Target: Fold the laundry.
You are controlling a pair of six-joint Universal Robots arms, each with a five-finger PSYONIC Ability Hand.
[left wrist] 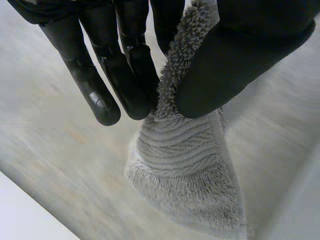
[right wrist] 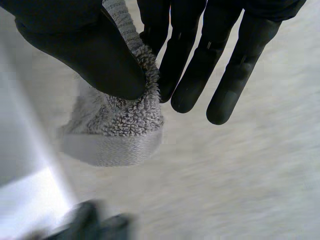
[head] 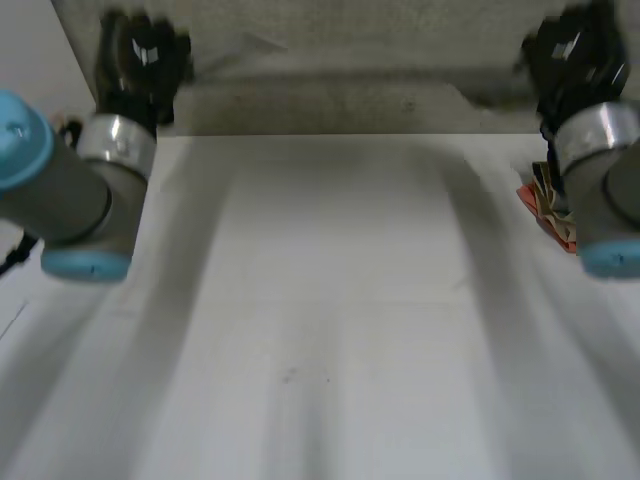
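White worktop (head: 330, 340) wide before me, grey towel (head: 350, 50) along its far edge, left hand (left wrist: 250, 50) and right hand (right wrist: 90, 50) pinching its corners.

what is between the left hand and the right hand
A grey towel stretches from the left hand to the right hand in the head view; each wrist view shows its hand pinching a corner.

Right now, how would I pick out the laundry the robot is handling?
Look to the far side of the white table. A grey towel stretches there between the left hand and the right hand, each pinching a corner. Its fluffy pile sets it apart from the smooth table.
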